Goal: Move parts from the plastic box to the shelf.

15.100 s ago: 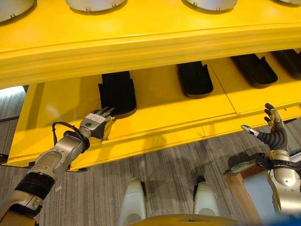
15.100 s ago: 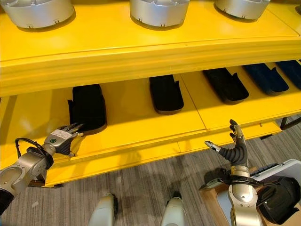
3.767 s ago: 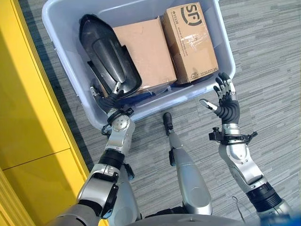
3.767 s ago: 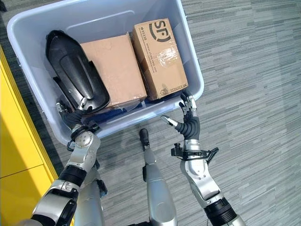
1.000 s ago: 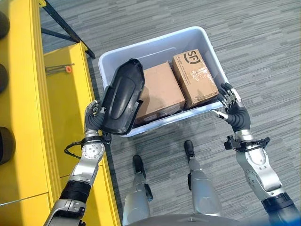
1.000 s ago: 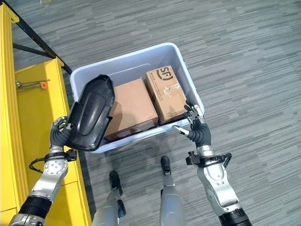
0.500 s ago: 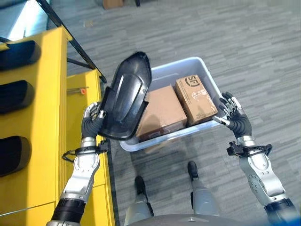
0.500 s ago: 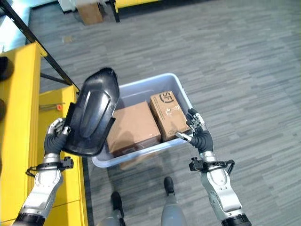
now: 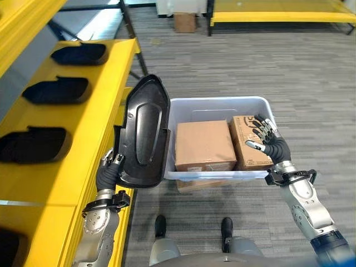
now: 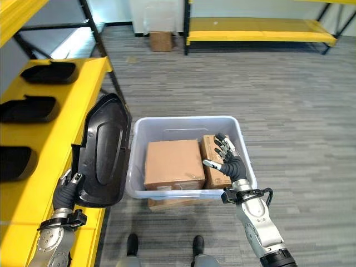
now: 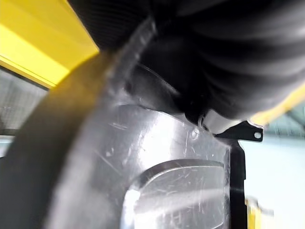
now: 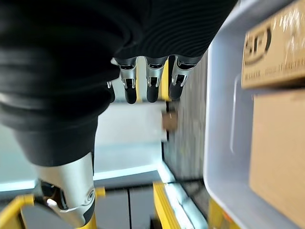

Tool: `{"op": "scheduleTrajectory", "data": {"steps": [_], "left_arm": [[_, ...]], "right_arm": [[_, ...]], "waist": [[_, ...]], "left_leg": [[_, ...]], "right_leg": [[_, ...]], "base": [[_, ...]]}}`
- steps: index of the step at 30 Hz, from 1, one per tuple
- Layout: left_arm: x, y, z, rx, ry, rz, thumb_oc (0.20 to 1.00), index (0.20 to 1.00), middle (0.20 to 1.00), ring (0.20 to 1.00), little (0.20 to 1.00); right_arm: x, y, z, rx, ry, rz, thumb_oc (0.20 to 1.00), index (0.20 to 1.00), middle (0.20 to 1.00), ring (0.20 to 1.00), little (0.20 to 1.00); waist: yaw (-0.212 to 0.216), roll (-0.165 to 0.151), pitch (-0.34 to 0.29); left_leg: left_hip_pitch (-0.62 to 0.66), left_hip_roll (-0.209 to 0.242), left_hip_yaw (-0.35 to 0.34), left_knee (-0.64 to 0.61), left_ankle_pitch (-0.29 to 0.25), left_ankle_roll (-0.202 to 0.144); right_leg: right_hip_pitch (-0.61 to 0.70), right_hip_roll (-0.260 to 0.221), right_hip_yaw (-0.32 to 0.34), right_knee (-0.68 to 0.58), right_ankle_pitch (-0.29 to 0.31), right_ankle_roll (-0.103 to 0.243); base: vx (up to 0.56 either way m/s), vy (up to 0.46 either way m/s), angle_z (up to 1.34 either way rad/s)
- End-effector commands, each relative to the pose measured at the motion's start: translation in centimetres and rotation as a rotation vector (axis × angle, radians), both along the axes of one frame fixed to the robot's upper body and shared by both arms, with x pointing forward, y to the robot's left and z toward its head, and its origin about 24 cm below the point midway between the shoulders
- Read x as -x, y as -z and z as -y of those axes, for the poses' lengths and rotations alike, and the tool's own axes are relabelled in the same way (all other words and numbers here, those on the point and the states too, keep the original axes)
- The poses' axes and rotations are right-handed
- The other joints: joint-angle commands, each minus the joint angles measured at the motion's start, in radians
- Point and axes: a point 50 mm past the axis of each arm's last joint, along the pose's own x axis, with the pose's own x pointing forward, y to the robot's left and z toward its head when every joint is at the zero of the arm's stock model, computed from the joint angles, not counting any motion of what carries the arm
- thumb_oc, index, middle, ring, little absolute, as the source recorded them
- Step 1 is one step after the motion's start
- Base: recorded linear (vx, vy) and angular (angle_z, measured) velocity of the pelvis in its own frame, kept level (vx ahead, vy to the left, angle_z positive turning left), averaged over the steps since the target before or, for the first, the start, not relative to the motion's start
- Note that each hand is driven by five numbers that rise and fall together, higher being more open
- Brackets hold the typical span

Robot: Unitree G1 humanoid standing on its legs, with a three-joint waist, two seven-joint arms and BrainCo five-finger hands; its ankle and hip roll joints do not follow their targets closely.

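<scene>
A large black moulded part point(image 9: 142, 133) stands upright between the yellow shelf point(image 9: 83, 144) and the pale plastic box point(image 9: 217, 103). My left hand point(image 9: 107, 176) is shut on its lower edge; the part's glossy inner face point(image 11: 181, 186) shows up close in the left wrist view. Over the box's near right corner my right hand point(image 9: 268, 143) is open, its fingers point(image 12: 150, 86) straight and holding nothing. Two cardboard boxes point(image 9: 204, 146) point(image 9: 247, 142) lie inside the plastic box.
Four black parts point(image 9: 79, 54) point(image 9: 55, 90) point(image 9: 32, 143) lie in a row on the yellow shelf at my left. Another yellow rack point(image 10: 261, 23) and a small carton point(image 10: 160, 40) stand at the far side of the grey floor.
The camera has swung up toward the shelf. My left hand still holds the black part, now upright by the shelf edge. The right hand stays open near the box.
</scene>
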Motion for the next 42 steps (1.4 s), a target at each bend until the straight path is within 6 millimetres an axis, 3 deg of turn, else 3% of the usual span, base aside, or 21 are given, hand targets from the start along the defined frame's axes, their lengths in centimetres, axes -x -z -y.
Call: {"op": "scheduleTrajectory", "data": {"steps": [1, 2, 3, 4, 7, 10, 11, 12, 13, 15, 16, 19, 23, 24, 26, 28, 31, 33, 37, 38, 42], "left_arm": [[-1.9, -3.9, -1.7, -0.025, -0.004, 0.2, 0.2, 0.2, 0.2, 0.2, 0.2], [-1.9, -3.9, -1.7, -0.025, -0.004, 0.2, 0.2, 0.2, 0.2, 0.2, 0.2], [-2.0, -4.3, -1.6, -0.042, -0.002, 0.214, 0.2, 0.2, 0.2, 0.2, 0.2], [-2.2, -4.5, -1.6, -0.064, -0.002, 0.222, 0.2, 0.2, 0.2, 0.2, 0.2], [-2.3, -4.8, -1.6, -0.11, 0.003, 0.225, 0.2, 0.2, 0.2, 0.2, 0.2], [-2.0, -4.5, -1.8, -0.133, -0.004, 0.204, 0.2, 0.2, 0.2, 0.2, 0.2], [-1.6, -4.6, -2.4, -0.159, -0.021, 0.2, 0.2, 0.2, 0.2, 0.2, 0.2], [-1.6, -4.6, -2.4, -0.16, -0.022, 0.2, 0.2, 0.2, 0.2, 0.2, 0.2], [-1.1, -4.8, -3.1, -0.21, -0.046, 0.195, 0.2, 0.2, 0.2, 0.2, 0.2], [-1.0, -4.9, -3.3, -0.223, -0.061, 0.198, 0.2, 0.2, 0.2, 0.2, 0.2], [-1.0, -5.2, -3.6, -0.246, -0.071, 0.201, 0.2, 0.2, 0.2, 0.2, 0.2], [-0.9, -5.6, -3.9, -0.284, -0.082, 0.211, 0.2, 0.2, 0.2, 0.2, 0.2], [-1.1, -6.0, -3.9, -0.317, -0.088, 0.223, 0.2, 0.2, 0.2, 0.2, 0.2], [-1.4, -6.1, -4.0, -0.334, -0.089, 0.224, 0.2, 0.2, 0.2, 0.2, 0.2], [-1.9, -6.5, -4.0, -0.353, -0.093, 0.238, 0.2, 0.2, 0.2, 0.2, 0.2], [-2.4, -6.8, -4.0, -0.369, -0.097, 0.249, 0.2, 0.2, 0.2, 0.2, 0.2], [-2.5, -7.3, -4.1, -0.396, -0.094, 0.26, 0.2, 0.2, 0.2, 0.2, 0.2], [-2.3, -7.2, -4.3, -0.407, -0.106, 0.254, 0.2, 0.2, 0.2, 0.2, 0.2], [-1.8, -6.8, -4.4, -0.39, -0.113, 0.239, 0.2, 0.2, 0.2, 0.2, 0.2], [-1.2, -6.7, -4.4, -0.363, -0.112, 0.241, 0.2, 0.2, 0.2, 0.2, 0.2], [-1.2, -6.2, -3.9, -0.352, -0.077, 0.226, 0.2, 0.2, 0.2, 0.2, 0.2]], "right_arm": [[-0.7, -2.2, 0.9, 0.042, 0.028, 0.11, 1.0, 1.0, 1.0, 1.0, 1.0], [-0.7, -2.3, 0.9, 0.042, 0.029, 0.111, 1.0, 1.0, 1.0, 1.0, 1.0], [-0.5, -2.3, 1.2, 0.035, 0.047, 0.115, 1.0, 1.0, 1.0, 1.0, 1.0], [-0.4, -2.1, 1.3, 0.029, 0.056, 0.11, 1.0, 1.0, 1.0, 1.0, 1.0], [-0.1, -1.2, 1.1, -0.018, 0.066, 0.08, 1.0, 1.0, 1.0, 1.0, 1.0], [0.4, -0.9, 1.3, -0.046, 0.081, 0.07, 1.0, 1.0, 1.0, 1.0, 1.0], [0.4, -0.7, 0.9, -0.065, 0.071, 0.061, 1.0, 1.0, 1.0, 1.0, 1.0], [0.4, -0.7, 0.9, -0.066, 0.071, 0.061, 1.0, 1.0, 1.0, 1.0, 1.0], [0.5, -0.4, 0.5, -0.06, 0.056, 0.046, 1.0, 1.0, 1.0, 1.0, 1.0], [0.4, -0.1, 0.4, -0.061, 0.054, 0.038, 1.0, 1.0, 1.0, 1.0, 1.0], [0.2, 0.0, 0.0, -0.064, 0.045, 0.032, 1.0, 1.0, 1.0, 1.0, 1.0], [0.1, 0.1, -0.2, -0.064, 0.04, 0.029, 1.0, 1.0, 1.0, 1.0, 1.0], [0.2, 0.9, -0.8, -0.082, 0.041, -0.002, 1.0, 1.0, 1.0, 1.0, 1.0], [0.2, 1.2, -1.3, -0.097, 0.031, -0.016, 1.0, 1.0, 1.0, 1.0, 1.0], [0.0, 0.9, -1.9, -0.111, 0.01, -0.005, 1.0, 1.0, 1.0, 1.0, 1.0], [-0.3, 0.7, -2.7, -0.129, -0.026, 0.0, 1.0, 1.0, 1.0, 1.0, 1.0], [-0.2, 0.7, -3.6, -0.146, -0.08, -0.006, 1.0, 1.0, 1.0, 1.0, 1.0], [-0.3, 1.1, -4.3, -0.163, -0.121, -0.025, 1.0, 1.0, 1.0, 1.0, 1.0], [-0.1, 1.4, -4.4, -0.161, -0.131, -0.038, 1.0, 1.0, 1.0, 1.0, 1.0], [-0.3, 1.0, -4.5, -0.148, -0.147, -0.024, 1.0, 1.0, 1.0, 1.0, 1.0], [-0.2, 0.8, -4.2, -0.148, -0.14, -0.016, 1.0, 1.0, 1.0, 1.0, 1.0]], "waist": [[0.009, -0.038, 0.007], [0.008, -0.037, 0.007], [0.002, -0.056, 0.006], [-0.006, -0.059, 0.002], [-0.015, -0.058, -0.007], [-0.013, -0.047, -0.016], [0.003, -0.049, -0.017], [0.001, -0.051, -0.016], [0.023, -0.06, -0.015], [0.028, -0.065, -0.014], [0.037, -0.074, -0.012], [0.047, -0.088, -0.009], [0.055, -0.1, -0.017], [0.042, -0.098, -0.026], [0.005, -0.08, -0.023], [-0.019, -0.063, -0.012], [-0.027, -0.06, -0.004], [-0.034, -0.087, -0.013], [-0.013, -0.103, -0.031], [0.008, -0.105, -0.046], [0.01, -0.114, -0.04]], "left_leg": [[0.144, 0.044, 0.076, -0.032, 0.074, -0.001], [0.14, 0.044, 0.074, -0.03, 0.075, 0.0], [0.146, 0.021, 0.104, 0.057, -0.005, 0.029], [0.171, 0.024, 0.147, 0.088, -0.037, 0.035], [0.225, -0.019, 0.131, 0.094, -0.13, 0.043], [0.237, -0.039, 0.134, 0.025, -0.161, 0.05], [0.245, -0.065, 0.122, 0.003, -0.173, 0.059], [0.245, -0.067, 0.121, 0.003, -0.173, 0.06], [0.241, -0.097, 0.112, -0.006, -0.191, 0.069], [0.238, -0.11, 0.103, -0.004, -0.203, 0.074], [0.227, -0.14, 0.09, 0.016, -0.233, 0.089], [0.21, -0.178, 0.081, 0.05, -0.266, 0.107], [0.186, -0.263, 0.051, 0.069, -0.292, 0.143], [0.19, -0.295, 0.031, 0.047, -0.282, 0.166], [0.211, -0.31, -0.008, 0.01, -0.269, 0.181], [0.223, -0.316, -0.037, -0.015, -0.242, 0.193], [0.239, -0.327, -0.069, -0.035, -0.217, 0.214], [0.25, -0.363, -0.098, -0.048, -0.202, 0.216], [0.244, -0.374, -0.091, -0.054, -0.196, 0.208], [0.231, -0.364, -0.064, -0.058, -0.194, 0.203], [0.183, -0.376, -0.066, 0.025, -0.208, 0.191]], "right_leg": [[-0.001, -0.116, 0.01, 0.115, 0.001, 0.065], [0.0, -0.115, 0.009, 0.11, 0.007, 0.065], [0.025, -0.142, -0.049, 0.066, 0.039, 0.062], [0.034, -0.152, -0.086, 0.055, 0.039, 0.056], [0.071, -0.16, -0.137, 0.031, 0.049, 0.063], [0.107, -0.19, -0.168, 0.042, 0.059, 0.084], [0.131, -0.223, -0.186, 0.036, 0.078, 0.1], [0.133, -0.225, -0.187, 0.035, 0.078, 0.101], [0.158, -0.264, -0.22, 0.019, 0.108, 0.122], [0.167, -0.278, -0.23, 0.012, 0.117, 0.131], [0.175, -0.306, -0.235, 0.005, 0.137, 0.146], [0.184, -0.34, -0.237, -0.002, 0.166, 0.165], [0.194, -0.41, -0.225, -0.011, 0.254, 0.2], [0.172, -0.42, -0.171, 0.015, 0.272, 0.194], [0.112, -0.349, 0.049, 0.053, 0.264, 0.164], [0.036, -0.206, 0.24, 0.1, 0.179, 0.124], [-0.002, -0.049, 0.267, 0.199, 0.067, 0.08], [0.014, 0.074, 0.235, 0.177, 0.027, 0.039], [0.073, 0.048, 0.215, 0.062, 0.045, 0.045], [0.111, 0.049, 0.234, -0.046, 0.078, 0.047], [0.137, 0.042, 0.212, -0.092, 0.095, 0.041]], "base": [[-0.11, -0.129, 1.2], [-0.14, -0.137, 0.97], [-0.13, -0.104, 0.82], [-0.14, -0.11, 1.04], [-0.01, -0.001, 0.79], [0.1, 0.172, 0.83], [0.09, 0.224, 1.03], [0.08, 0.305, 1.01], [0.02, 0.156, 0.73], [0.01, 0.188, 0.54], [0.01, 0.171, 0.29], [0.02, 0.204, 0.17], [0.04, 0.25, 0.26], [0.1, 0.325, 0.21], [0.1, 0.277, 0.56], [0.06, 0.241, 0.65], [0.04, 0.131, 0.28], [0.0, 0.008, 0.63], [-0.04, -0.053, 0.24], [-0.06, -0.076, 0.12], [-0.12, -0.047, 0.0]]}}
